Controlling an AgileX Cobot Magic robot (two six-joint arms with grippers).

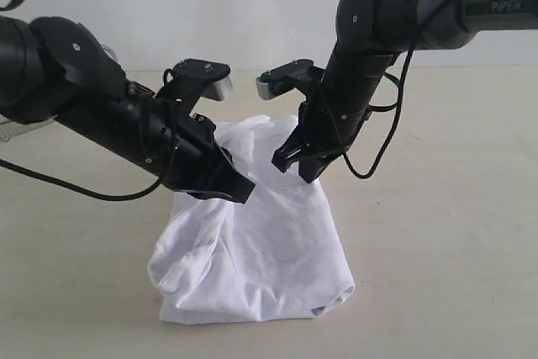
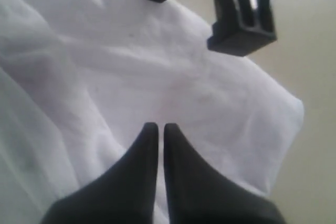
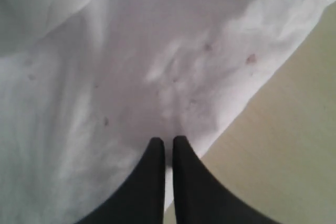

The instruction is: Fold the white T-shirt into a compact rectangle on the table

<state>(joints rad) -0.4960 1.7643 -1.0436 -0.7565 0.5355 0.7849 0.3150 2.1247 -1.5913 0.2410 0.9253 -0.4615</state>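
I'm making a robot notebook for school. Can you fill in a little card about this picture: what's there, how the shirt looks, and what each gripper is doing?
Thing: white T-shirt, faintly speckled
Where: on the pale table, in the middle
Shape: lumpy, wrinkled bundle, not yet a neat rectangle
Left gripper: shut, tips pointing down over the shirt's left side
Right gripper: shut, tips over the shirt's far end
Holding cloth: neither seems to
Red band: not showing
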